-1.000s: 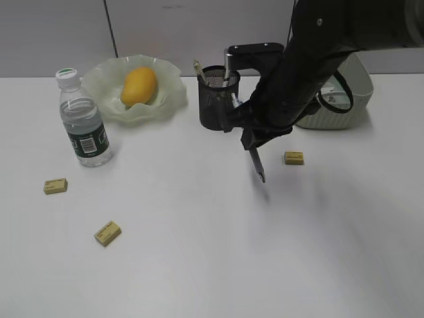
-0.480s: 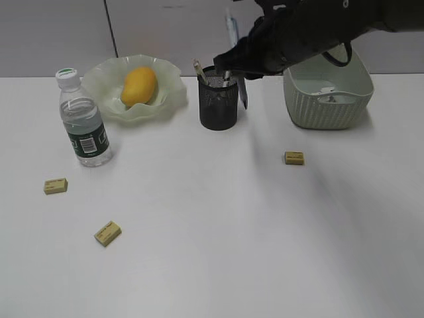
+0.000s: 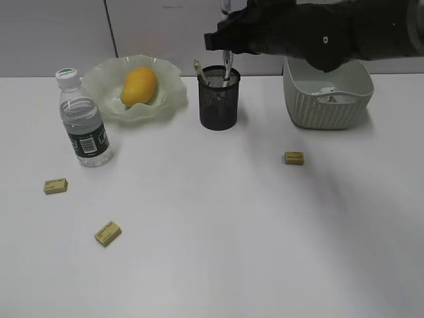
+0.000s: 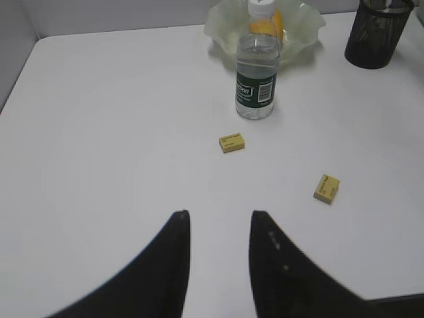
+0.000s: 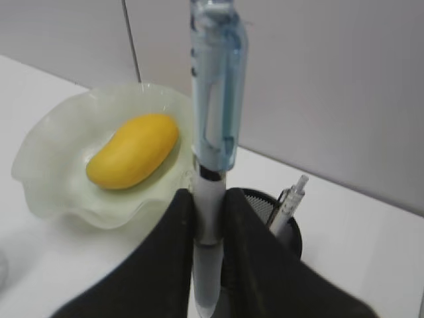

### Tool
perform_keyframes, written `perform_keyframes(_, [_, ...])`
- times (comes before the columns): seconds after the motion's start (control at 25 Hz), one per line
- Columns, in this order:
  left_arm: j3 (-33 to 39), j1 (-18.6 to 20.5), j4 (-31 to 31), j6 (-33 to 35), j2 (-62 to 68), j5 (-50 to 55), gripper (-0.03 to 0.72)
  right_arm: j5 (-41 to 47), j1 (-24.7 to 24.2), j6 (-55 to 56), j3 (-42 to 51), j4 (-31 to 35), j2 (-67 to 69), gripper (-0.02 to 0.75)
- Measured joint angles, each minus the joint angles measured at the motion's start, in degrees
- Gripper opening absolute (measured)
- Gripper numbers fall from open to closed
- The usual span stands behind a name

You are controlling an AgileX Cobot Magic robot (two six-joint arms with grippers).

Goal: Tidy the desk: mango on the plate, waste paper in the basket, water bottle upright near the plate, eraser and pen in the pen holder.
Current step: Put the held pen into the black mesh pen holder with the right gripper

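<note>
The right tool point(image 5: 207, 218) pinches a pen point(image 5: 215, 126) upright by its white lower barrel, its pale blue cap end uppermost, and holds it directly over the black mesh pen holder point(image 3: 219, 98) at the back of the worktop point(image 3: 218, 225). To finish this step well, I judge the pen should go straight down until its tip is well inside the rim before the pinch is released, keeping it clear of the pens already standing in the cup so nothing jams or tips the holder; a release from too high could make it bounce out. The left tool point(image 4: 218, 228) hangs spread and empty above the near left part of the worktop. Counting: one mango point(image 3: 139, 85) lies in the one ruffled green plate point(image 3: 106, 79); one water bottle point(image 3: 82, 120) stands upright just beside that plate; one basket point(image 3: 328, 96) sits at the right, with something pale inside that may be the waste paper, too unclear to say. Three erasers lie loose on the worktop: one near the left edge point(image 3: 55, 185), one nearer the front point(image 3: 107, 232), one point(image 3: 294, 158) in front of the basket. At least two pens already stand in the holder.
</note>
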Motion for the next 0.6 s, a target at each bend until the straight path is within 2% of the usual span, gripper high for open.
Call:
perform_keyframes(0.24, [0.0,0.0,0.1,0.0,0.0,0.0,0.238,-8.7,-2.0,0.0,-0.5,0.0,4.0,0.112])
perform_keyframes(0.6, [0.0,0.0,0.1,0.0,0.0,0.0,0.238,-9.2,-2.5,0.0,-10.2,0.5,12.2,0.111])
